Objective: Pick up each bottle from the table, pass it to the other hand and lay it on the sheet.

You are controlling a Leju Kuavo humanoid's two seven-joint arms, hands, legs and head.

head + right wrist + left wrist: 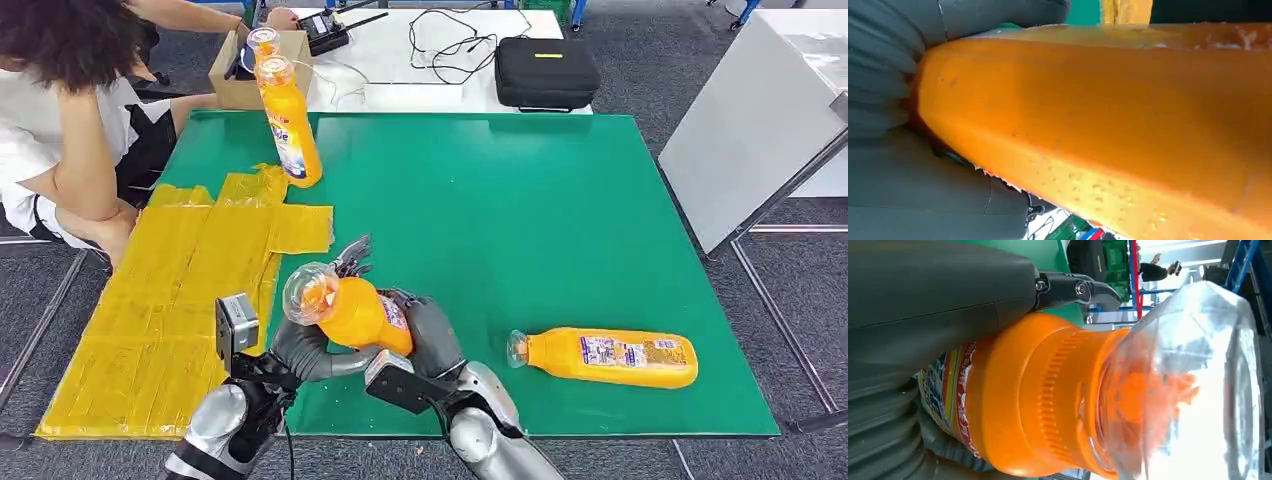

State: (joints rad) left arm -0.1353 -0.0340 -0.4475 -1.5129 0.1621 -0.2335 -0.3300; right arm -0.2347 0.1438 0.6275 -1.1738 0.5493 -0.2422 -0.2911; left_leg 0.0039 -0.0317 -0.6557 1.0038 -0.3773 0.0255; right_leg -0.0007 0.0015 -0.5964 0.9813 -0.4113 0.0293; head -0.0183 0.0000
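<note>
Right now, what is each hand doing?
Left hand: holding the orange bottle near its neck.
Right hand: holding the same bottle's body.

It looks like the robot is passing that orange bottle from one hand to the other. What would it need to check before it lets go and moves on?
1. Left hand has hold of the held bottle near its neck: ok, its thumb lies along the shoulder in the left wrist view.
2. Right hand supports the body: ok.
3. Left grip firm enough alone: cannot tell.
4. Bare space on the yellow sheet to lay it: ok.
5. Person at the sheet's far end: not ok, an arm is close to it.
6. Clear cap on: ok.
</note>
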